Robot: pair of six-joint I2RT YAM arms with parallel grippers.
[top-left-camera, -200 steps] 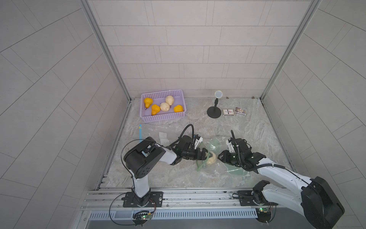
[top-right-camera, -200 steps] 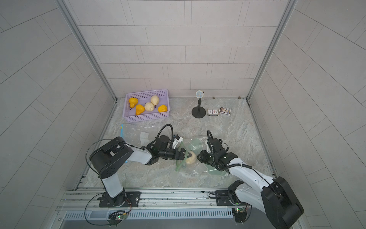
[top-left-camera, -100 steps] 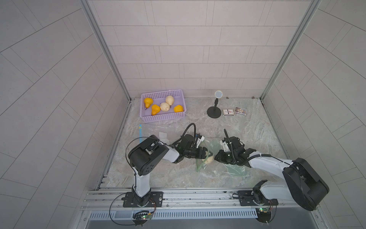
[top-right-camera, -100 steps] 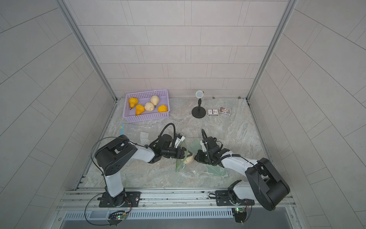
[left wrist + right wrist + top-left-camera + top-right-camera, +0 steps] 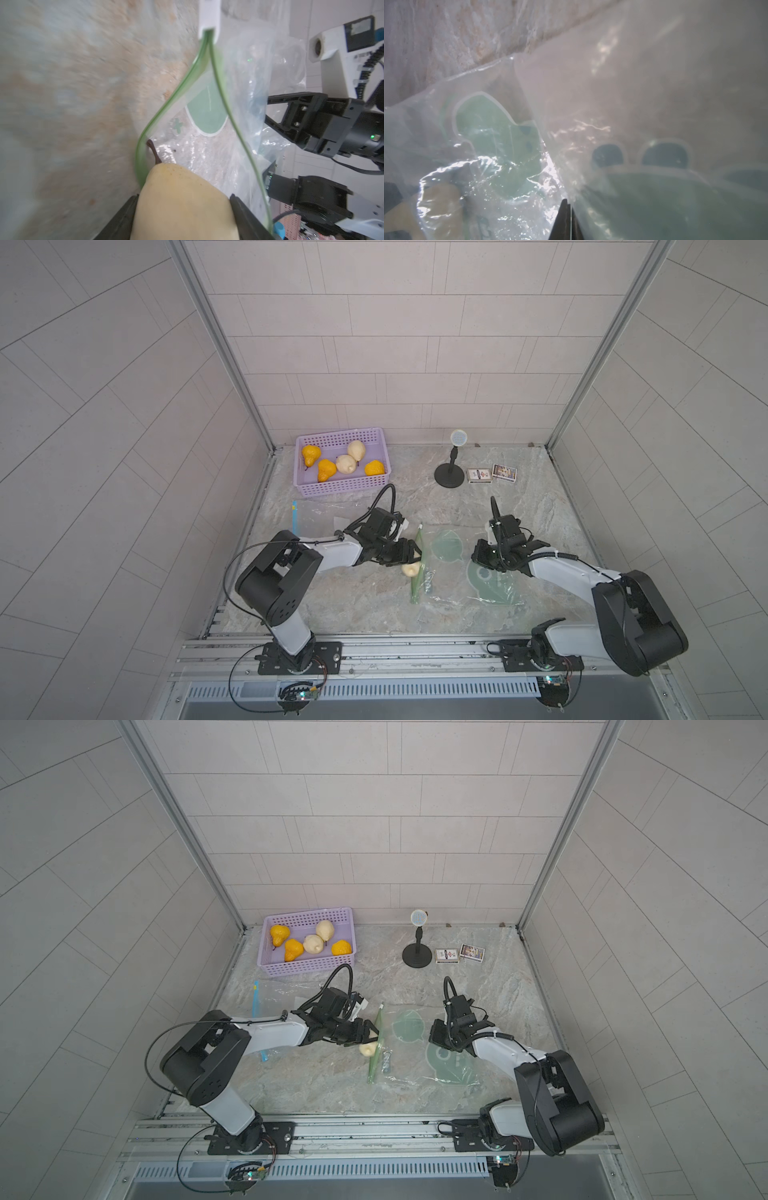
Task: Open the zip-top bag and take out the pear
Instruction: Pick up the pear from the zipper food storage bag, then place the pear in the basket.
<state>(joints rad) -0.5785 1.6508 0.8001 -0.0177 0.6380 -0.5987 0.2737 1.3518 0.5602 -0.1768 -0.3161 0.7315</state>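
Pear (image 5: pixel 182 203), grasped by left fingers (image 5: pixel 121 220) at the mouth of the open zip-top bag (image 5: pixel 451 583), has slid out while right fingers (image 5: pixel 561 220), clenched on its film, anchor it.

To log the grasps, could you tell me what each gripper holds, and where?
The left gripper clamps the pear across its wide body; right gripper pinches the film of the zip-top bag, away from its mouth.

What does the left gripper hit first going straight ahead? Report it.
The left gripper, gripping the pear, points into the open zip-top bag; probably its inner film first, with the right gripper beyond; depth unclear.
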